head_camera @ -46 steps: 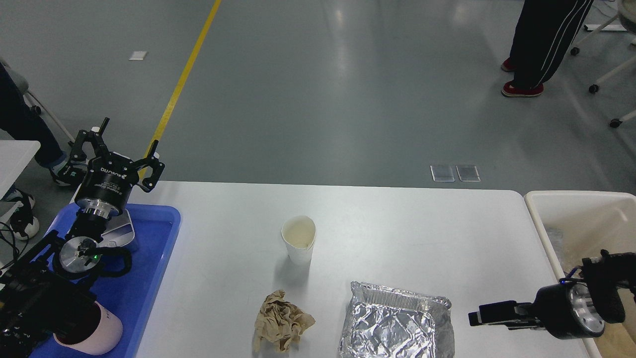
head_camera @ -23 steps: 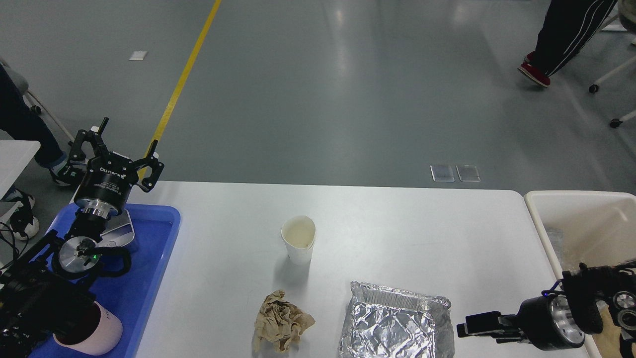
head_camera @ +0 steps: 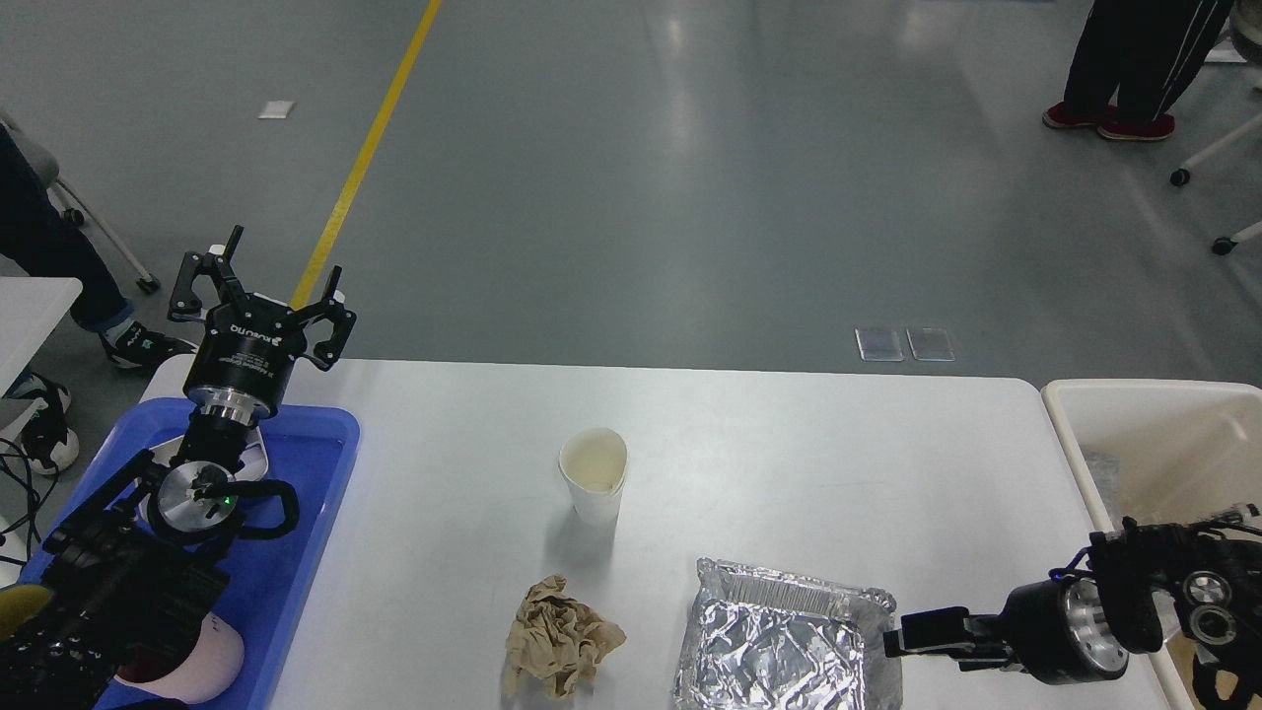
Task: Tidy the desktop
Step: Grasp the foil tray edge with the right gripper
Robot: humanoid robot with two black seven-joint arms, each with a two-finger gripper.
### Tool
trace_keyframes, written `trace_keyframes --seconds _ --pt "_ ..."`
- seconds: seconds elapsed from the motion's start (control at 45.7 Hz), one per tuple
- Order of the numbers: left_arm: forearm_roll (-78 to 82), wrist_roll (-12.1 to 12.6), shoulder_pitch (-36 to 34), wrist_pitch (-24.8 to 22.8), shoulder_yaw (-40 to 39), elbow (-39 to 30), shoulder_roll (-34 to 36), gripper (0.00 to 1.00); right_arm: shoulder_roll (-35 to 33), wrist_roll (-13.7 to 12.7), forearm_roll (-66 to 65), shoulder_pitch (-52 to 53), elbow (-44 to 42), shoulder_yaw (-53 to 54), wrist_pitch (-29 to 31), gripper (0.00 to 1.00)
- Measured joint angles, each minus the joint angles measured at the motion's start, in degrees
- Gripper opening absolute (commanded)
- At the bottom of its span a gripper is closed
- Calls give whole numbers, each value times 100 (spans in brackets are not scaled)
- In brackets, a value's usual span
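Note:
The white desktop [head_camera: 789, 463] carries a white paper cup [head_camera: 593, 476] standing upright near its middle. In front of the cup lie a crumpled brown paper wad [head_camera: 560, 639] and a crinkled foil tray [head_camera: 779, 641]. My left gripper [head_camera: 264, 286] is raised over the far left corner, above the blue tray [head_camera: 311, 463], open and holding nothing. My right gripper [head_camera: 899, 636] comes in low from the right as a dark bar, its tip at the foil tray's right edge. Its fingers cannot be told apart, and I cannot tell whether it touches the foil.
A cream bin [head_camera: 1144, 414] stands off the right end of the desktop. The blue tray holds a pink cup [head_camera: 217, 651] at its near end and a white object partly hidden under my left arm. A person [head_camera: 1124, 69] stands on the floor far right.
My left gripper has shifted right and slightly farther back, still open. My right gripper has moved left and lower, up to the foil tray's right edge. The person behind has stepped right.

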Motion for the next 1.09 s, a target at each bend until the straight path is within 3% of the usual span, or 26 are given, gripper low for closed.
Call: trace_keyframes --seconds 0.263,0.7,1.094 --pt "-10 -5 -230 56 16 0 -347 97 169 0 -20 10 -53 -7 0 100" --pt "-3 3 -249 64 44 0 -264 97 704 0 -249 21 -406 -21 0 100" --pt "5 3 -191 64 37 0 -179 97 747 9 -264 95 -586 -25 0 100"
